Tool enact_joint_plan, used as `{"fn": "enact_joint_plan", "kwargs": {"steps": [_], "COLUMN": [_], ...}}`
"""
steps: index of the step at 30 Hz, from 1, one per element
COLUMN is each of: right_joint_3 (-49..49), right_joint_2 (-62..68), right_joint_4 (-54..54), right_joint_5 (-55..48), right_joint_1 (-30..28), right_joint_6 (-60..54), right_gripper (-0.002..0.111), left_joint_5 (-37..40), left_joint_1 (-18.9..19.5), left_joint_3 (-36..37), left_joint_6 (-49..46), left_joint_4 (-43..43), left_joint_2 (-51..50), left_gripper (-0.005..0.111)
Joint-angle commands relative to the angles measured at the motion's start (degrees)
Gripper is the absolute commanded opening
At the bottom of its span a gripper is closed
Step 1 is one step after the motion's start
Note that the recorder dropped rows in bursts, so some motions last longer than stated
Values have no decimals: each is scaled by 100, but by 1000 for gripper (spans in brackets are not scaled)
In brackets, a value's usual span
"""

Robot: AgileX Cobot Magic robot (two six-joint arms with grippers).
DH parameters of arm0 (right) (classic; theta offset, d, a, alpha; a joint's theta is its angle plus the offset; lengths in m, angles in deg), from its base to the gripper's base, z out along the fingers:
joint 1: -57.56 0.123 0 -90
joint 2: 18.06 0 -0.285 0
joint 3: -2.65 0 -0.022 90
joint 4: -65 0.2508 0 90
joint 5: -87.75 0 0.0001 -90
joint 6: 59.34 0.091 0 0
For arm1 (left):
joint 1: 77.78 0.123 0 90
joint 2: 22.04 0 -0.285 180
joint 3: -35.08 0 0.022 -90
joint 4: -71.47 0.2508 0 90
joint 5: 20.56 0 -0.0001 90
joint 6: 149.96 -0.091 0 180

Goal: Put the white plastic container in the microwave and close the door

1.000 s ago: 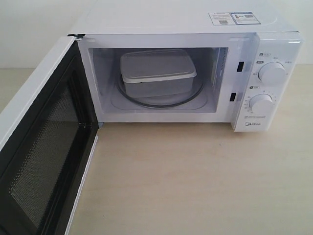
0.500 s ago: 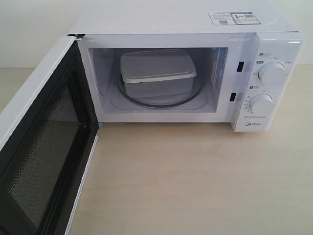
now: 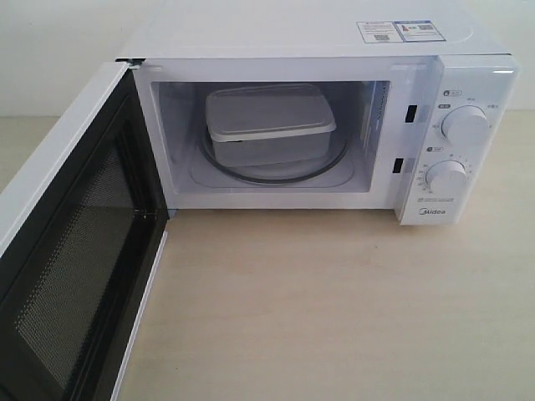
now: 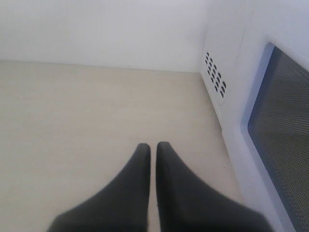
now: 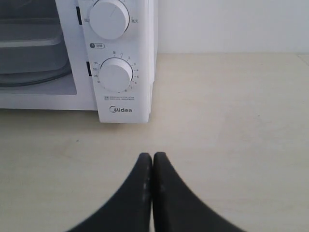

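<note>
On the table (image 3: pixel 334 317), the microwave (image 3: pixel 318 33) stands with the door (image 3: pixel 75 276) swung wide open; closing it remains. The white plastic container (image 3: pixel 267 117) sits inside the microwave, so loading looks done. The left gripper (image 4: pixel 153 147) and right gripper (image 5: pixel 152 157), both outside the microwave, are pressed together and empty.

The table (image 3: pixel 334 317) had a pale beige top with a faint wood grain, and at the back it reached a white wall (image 3: pixel 33 50). Only one thing stood directly on it: the microwave (image 3: pixel 251 33), a white box set on the far part of the top, near the wall. Its door (image 3: pixel 67 276) was swung wide open on the left side and hung over the table top. Whether the door touched the surface could not be told. The beige top continued on both sides of the microwave.
</note>
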Motion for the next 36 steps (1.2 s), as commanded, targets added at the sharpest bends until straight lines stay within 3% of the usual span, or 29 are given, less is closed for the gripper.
{"fn": "enact_joint_plan", "kwargs": {"steps": [1, 23, 30, 36], "right_joint_3": [-4, -4, -4, -4], "right_joint_2": [-32, -32, -32, -32], "right_joint_4": [-54, -54, -54, -54], "right_joint_5": [4, 4, 4, 4], "right_joint_1": [-11, -11, -11, -11], "right_joint_6": [29, 29, 29, 29], "right_gripper": [0, 0, 0, 0], "left_joint_5": [-8, -45, 252, 1605], "left_joint_1": [23, 23, 23, 23], "left_joint_3": [22, 3, -1317, -2812], "left_joint_6": [45, -85, -85, 33], "left_joint_4": [-3, 166, 45, -53], "left_joint_2": [11, 11, 11, 11], "left_gripper": [4, 4, 4, 4]}}
